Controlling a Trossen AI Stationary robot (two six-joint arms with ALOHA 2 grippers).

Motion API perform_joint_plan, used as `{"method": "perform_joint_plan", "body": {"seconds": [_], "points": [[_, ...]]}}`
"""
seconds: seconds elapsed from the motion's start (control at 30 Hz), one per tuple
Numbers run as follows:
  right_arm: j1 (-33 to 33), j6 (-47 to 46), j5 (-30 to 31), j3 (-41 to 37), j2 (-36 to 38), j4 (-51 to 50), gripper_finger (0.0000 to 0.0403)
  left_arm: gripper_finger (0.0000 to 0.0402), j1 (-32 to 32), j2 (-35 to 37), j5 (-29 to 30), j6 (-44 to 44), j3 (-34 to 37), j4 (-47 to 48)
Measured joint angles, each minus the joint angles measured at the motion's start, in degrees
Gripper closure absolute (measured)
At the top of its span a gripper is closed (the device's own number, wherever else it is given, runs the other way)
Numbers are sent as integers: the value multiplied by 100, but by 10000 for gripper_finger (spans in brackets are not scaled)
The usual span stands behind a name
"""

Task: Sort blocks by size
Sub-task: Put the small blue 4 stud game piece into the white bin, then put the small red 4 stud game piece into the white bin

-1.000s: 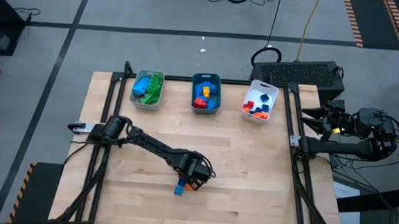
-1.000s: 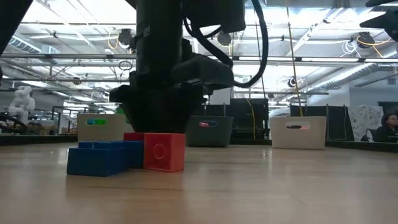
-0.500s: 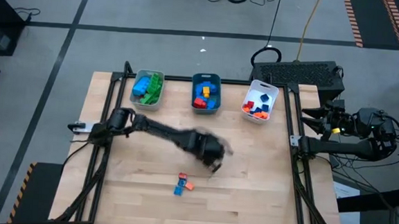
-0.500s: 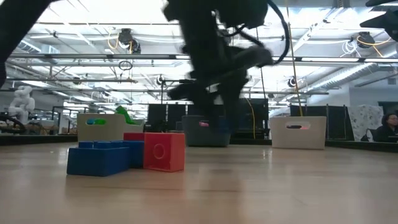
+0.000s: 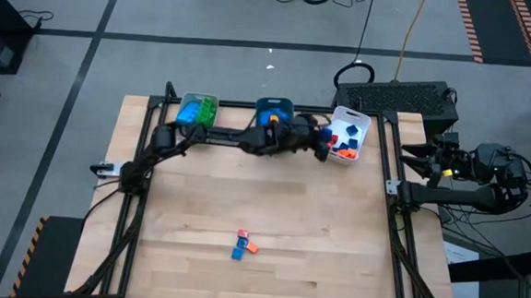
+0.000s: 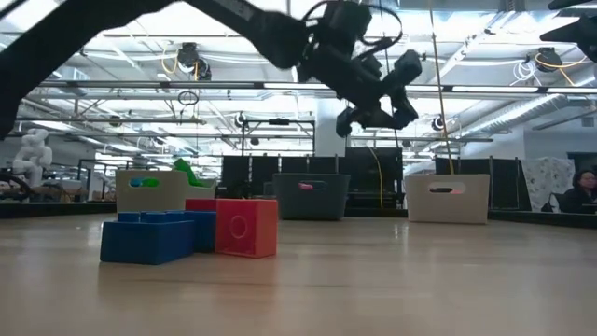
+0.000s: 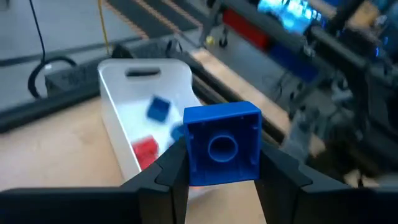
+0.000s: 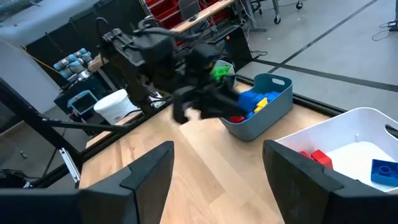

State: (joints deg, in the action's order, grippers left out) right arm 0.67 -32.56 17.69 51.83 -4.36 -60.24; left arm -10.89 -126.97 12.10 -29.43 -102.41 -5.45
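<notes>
Carrying a small blue block (image 7: pixel 221 144) clamped in my left gripper (image 5: pixel 320 140); white tray (image 5: pixel 359 123) sits just right of it, nearly underneath.

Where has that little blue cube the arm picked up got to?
The small blue cube is pinched in the left gripper, held in the air at the far side of the table, just beside the white tray on the right.

My left gripper (image 5: pixel 322 141) is stretched far across, fingers clamped. My right gripper (image 8: pixel 217 180) waits aside, fingers partly open.
</notes>
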Motion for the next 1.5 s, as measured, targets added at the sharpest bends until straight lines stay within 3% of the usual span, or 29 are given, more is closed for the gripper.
{"method": "perform_joint_plan", "body": {"seconds": [0.2, 0.43, 0.6, 0.83, 0.93, 1.07, 1.13, 1.3, 1.5], "points": [[1, -2, 31, 0, 2, -1, 165, 263, -212, -715, -280, 14, -931, -195], [0, -5, 28, 0, 2, 1, 165, 263, -215, -1790, -420, 177, -2685, 781], [1, -87, 22, 0, 2, 1, 165, 260, -217, -2129, -423, 426, -2994, 920], [1, -109, 1, 0, 2, 1, 165, 138, -217, -2106, -175, 737, -3005, 1137], [0, -109, 0, 0, 2, 1, 165, 107, -193, -2103, -268, 733, -3134, 1366], [0, -116, -6, 0, 2, 1, 165, 102, -67, -1681, -1052, 757, -3204, 2184], [1, -127, -21, 0, 1, -1, 165, 108, 80, -1269, -1318, 1218, -3206, 2893], [0, -40, -98, 0, 2, -1, 165, 131, 637, -220, -1285, 2721, -3222, 5105], [2, 27, -136, 0, 2, -1, 165, 162, 1192, 370, -1095, 2885, -3222, 7154]]}}
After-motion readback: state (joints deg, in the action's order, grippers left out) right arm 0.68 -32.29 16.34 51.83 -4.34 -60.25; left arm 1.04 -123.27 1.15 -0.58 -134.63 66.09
